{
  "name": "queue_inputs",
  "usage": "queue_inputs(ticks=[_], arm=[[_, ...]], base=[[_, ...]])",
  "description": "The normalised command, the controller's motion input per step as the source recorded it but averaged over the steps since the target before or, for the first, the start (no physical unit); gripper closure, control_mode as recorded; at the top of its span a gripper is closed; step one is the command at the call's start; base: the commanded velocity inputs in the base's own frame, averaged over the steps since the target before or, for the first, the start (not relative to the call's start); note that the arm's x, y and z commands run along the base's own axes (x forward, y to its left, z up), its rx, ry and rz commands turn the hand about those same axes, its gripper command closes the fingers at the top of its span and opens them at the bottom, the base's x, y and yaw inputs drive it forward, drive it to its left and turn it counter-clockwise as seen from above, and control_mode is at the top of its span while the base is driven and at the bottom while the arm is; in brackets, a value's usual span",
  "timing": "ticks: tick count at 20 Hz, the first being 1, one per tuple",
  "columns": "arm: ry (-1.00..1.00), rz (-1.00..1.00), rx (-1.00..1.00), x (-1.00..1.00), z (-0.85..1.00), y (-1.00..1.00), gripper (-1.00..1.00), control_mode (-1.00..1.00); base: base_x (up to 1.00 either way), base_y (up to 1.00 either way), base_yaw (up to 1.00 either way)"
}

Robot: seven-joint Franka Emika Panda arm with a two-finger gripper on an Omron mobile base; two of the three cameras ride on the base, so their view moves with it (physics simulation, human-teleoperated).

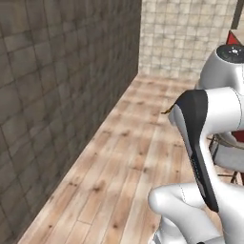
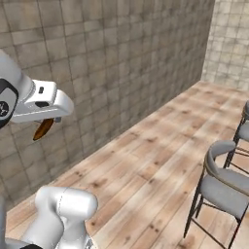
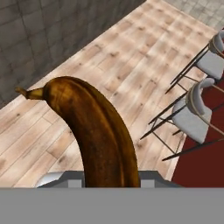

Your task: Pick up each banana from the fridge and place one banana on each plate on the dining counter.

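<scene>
A dark brown overripe banana (image 3: 96, 127) rises from the bottom of the hand view, its stem tip pointing left. My gripper (image 2: 48, 118) is shut on it and carries it in the air above the wooden floor. In the right base view the banana (image 2: 43, 129) hangs just below the white hand, in front of the tiled wall. Past the arm's dark elbow in the left base view, the banana's tip (image 1: 167, 111) peeks out. The red front panel of the dining counter (image 3: 203, 164) shows at the lower right of the hand view, behind the stools.
A grey-brown tiled wall (image 1: 57, 95) runs along the left. Open wooden floor (image 1: 128, 157) stretches ahead to a pale tiled back wall (image 1: 181, 33). Bar stools with grey seats (image 2: 223, 187) and thin dark legs stand on the right (image 3: 192, 116).
</scene>
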Motion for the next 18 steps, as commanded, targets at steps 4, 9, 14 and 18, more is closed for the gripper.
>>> queue_inputs(ticks=[4,9,14,18], arm=[[0.0,0.0,0.0,0.0,0.0,0.0,1.0,1.0],[0.0,0.0,0.0,0.0,0.0,0.0,1.0,1.0],[0.0,0.0,0.0,0.0,0.0,0.0,1.0,1.0],[0.0,0.0,0.0,0.0,0.0,0.0,1.0,1.0]], base=[[1.0,0.02,-0.38],[1.0,0.11,-0.34],[1.0,0.15,-0.32],[1.0,0.18,-0.35]])
